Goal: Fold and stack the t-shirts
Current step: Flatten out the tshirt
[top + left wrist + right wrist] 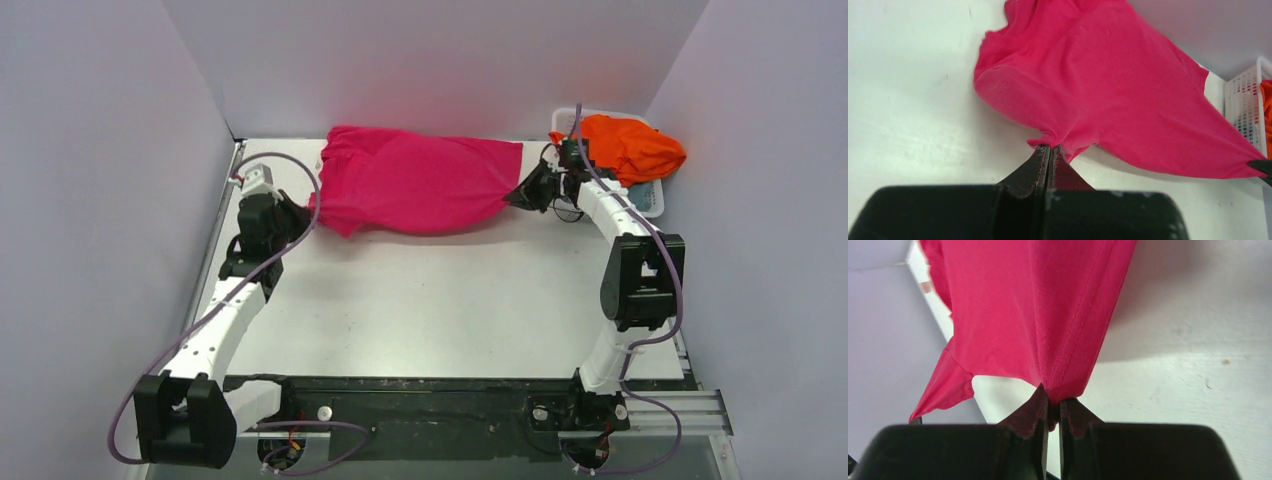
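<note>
The magenta-pink t-shirt point(415, 180) hangs stretched between my two grippers above the far part of the table. My left gripper point(306, 213) is shut on its left edge; the pinch shows in the left wrist view point(1050, 146), with the shirt point(1108, 85) spreading beyond it. My right gripper point(522, 193) is shut on its right edge, by a seam, in the right wrist view point(1053, 400), under the hanging cloth point(1038, 305). The bright orange t-shirt point(632, 146) lies bunched in the basket at the far right. Some pale blue-grey cloth shows under it.
The white lattice basket point(648, 196) stands at the far right corner, close behind my right gripper; it also shows in the left wrist view point(1245, 100). Grey walls enclose the white table point(430, 300) on the left, far and right sides.
</note>
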You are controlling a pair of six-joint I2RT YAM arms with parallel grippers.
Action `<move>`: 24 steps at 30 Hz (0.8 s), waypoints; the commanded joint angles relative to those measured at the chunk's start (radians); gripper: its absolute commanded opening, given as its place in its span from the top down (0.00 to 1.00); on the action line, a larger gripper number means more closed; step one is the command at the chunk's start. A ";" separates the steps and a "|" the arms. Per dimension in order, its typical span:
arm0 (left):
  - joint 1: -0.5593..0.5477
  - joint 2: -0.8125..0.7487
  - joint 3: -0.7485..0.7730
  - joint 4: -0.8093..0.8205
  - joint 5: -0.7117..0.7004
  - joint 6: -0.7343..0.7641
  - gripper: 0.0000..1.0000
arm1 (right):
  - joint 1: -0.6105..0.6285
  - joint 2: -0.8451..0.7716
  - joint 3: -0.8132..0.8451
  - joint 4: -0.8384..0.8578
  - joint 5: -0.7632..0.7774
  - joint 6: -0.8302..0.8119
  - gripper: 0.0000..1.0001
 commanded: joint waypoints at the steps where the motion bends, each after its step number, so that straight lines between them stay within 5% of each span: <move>1: -0.001 -0.136 -0.121 0.053 0.042 -0.159 1.00 | 0.002 0.010 -0.100 -0.031 0.021 -0.032 1.00; 13: -0.095 -0.465 -0.362 -0.445 -0.057 -0.386 1.00 | 0.002 -0.101 -0.357 -0.115 0.119 -0.042 1.00; 19: -0.109 -0.673 -0.362 -0.668 -0.085 -0.484 1.00 | 0.002 -0.188 -0.422 -0.188 0.153 -0.068 1.00; 24: -0.109 -0.692 -0.302 -0.824 -0.095 -0.515 1.00 | 0.002 -0.238 -0.422 -0.293 0.192 -0.103 1.00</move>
